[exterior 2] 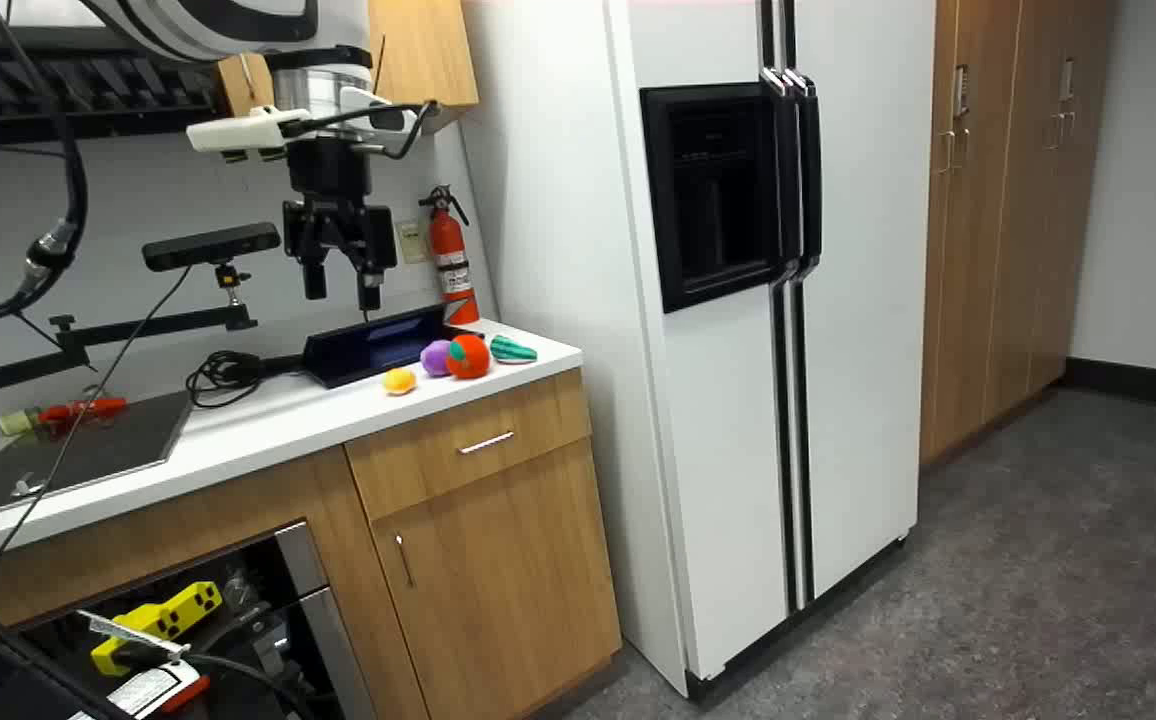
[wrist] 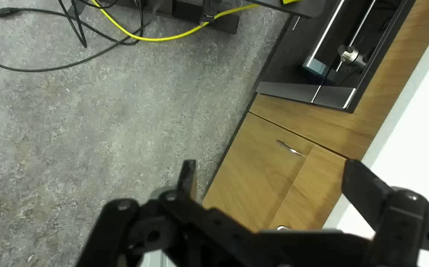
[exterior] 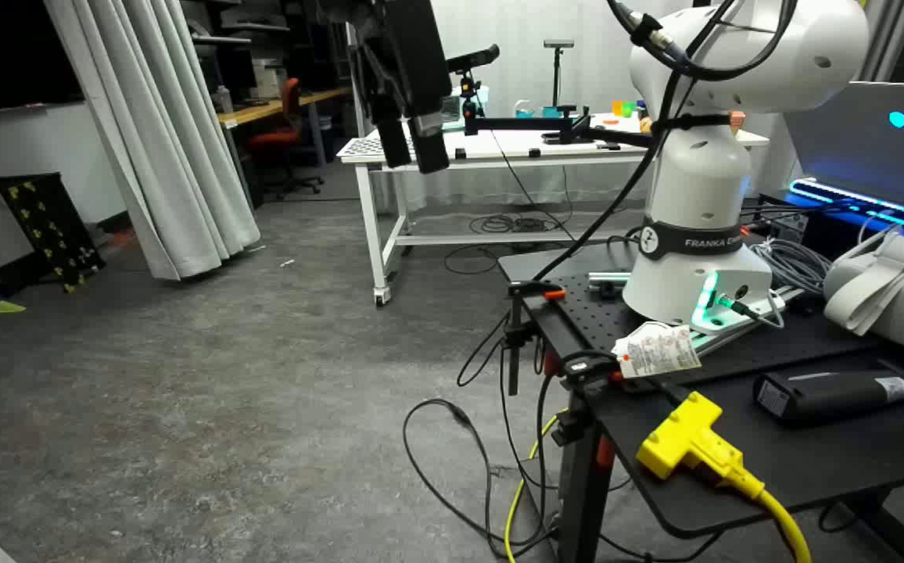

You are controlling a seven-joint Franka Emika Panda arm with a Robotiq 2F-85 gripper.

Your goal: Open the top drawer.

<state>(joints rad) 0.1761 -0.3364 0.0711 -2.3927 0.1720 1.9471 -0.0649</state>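
I'd call this the approach: the black two-fingered mechanical hand (exterior 2: 342, 288) hangs fingers-down in the air, spread wide, with nothing between its fingertips. The top drawer, a broad, low front of light tan wood (exterior 2: 468, 464), is shut in its light tan wooden cabinet (exterior 2: 503, 580), under the plain white tabletop (exterior 2: 278, 412) and beside the tall white refrigerator (exterior 2: 723, 400). It lies below the hand and well apart from it; the wrist view shows its face beyond the gap between the fingers.

To my eye the next move is down to the thin silver metal bar handle (exterior 2: 487, 443), clearing the tabletop's front edge. The fingers would probably have to straddle that bar or hook behind it, then draw it straight out. I can't tell how much room there is behind it.
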